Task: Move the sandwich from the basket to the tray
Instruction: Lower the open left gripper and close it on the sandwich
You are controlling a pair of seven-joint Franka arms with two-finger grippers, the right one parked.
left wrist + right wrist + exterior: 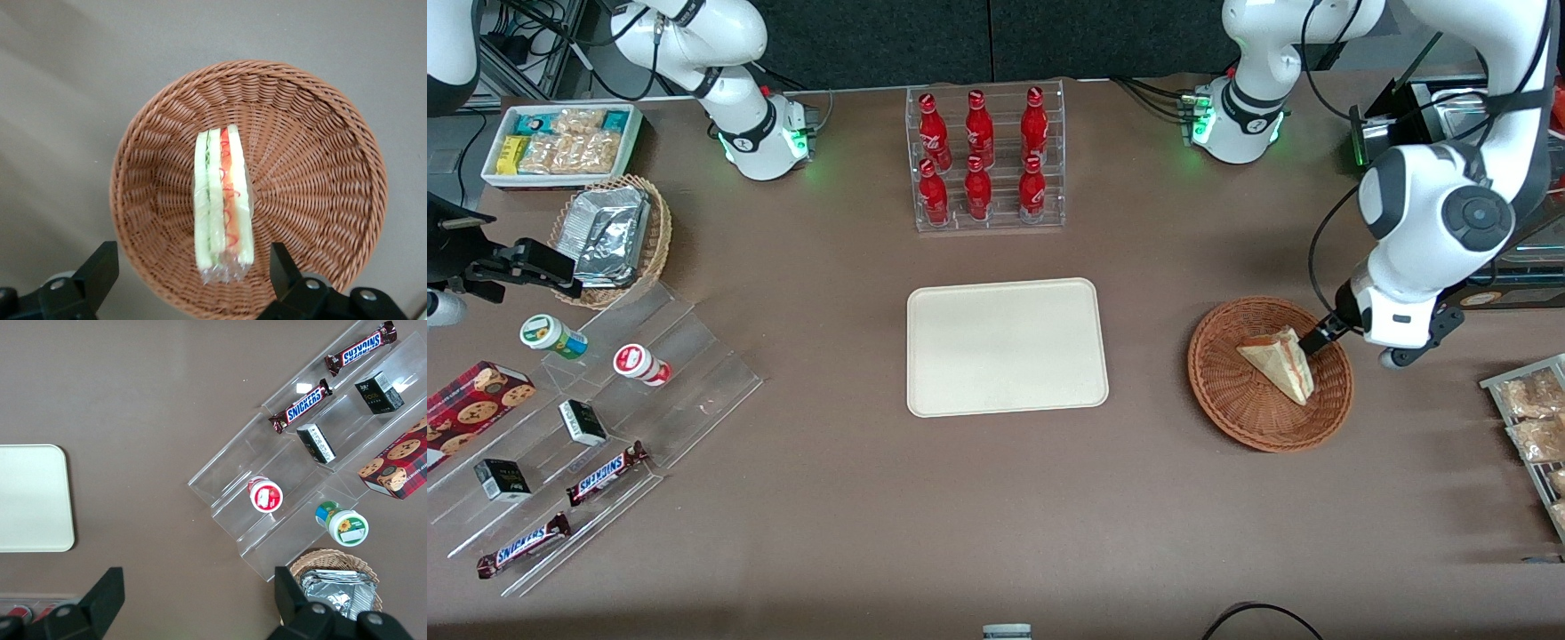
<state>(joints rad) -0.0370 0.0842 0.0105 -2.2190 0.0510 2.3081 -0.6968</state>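
Observation:
The sandwich (1282,363), a wrapped white wedge with red and green filling, lies in the round reddish-brown wicker basket (1227,413) toward the working arm's end of the table. My left gripper (1314,340) hangs well above the basket, over the sandwich's end. In the left wrist view the gripper (192,273) is open, its black fingers (100,267) standing wide to either side of the sandwich (223,197) without touching it, and the basket (320,180) fills the scene below. The cream tray (1005,347) lies bare at the table's middle, beside the basket.
A clear rack of red bottles (985,160) stands farther from the front camera than the tray. A wire rack of snack packets (1534,427) sits at the working arm's end. A stepped acrylic stand (605,418), a tan basket of foil packets (614,236) and a white bin (560,142) lie toward the parked arm's end.

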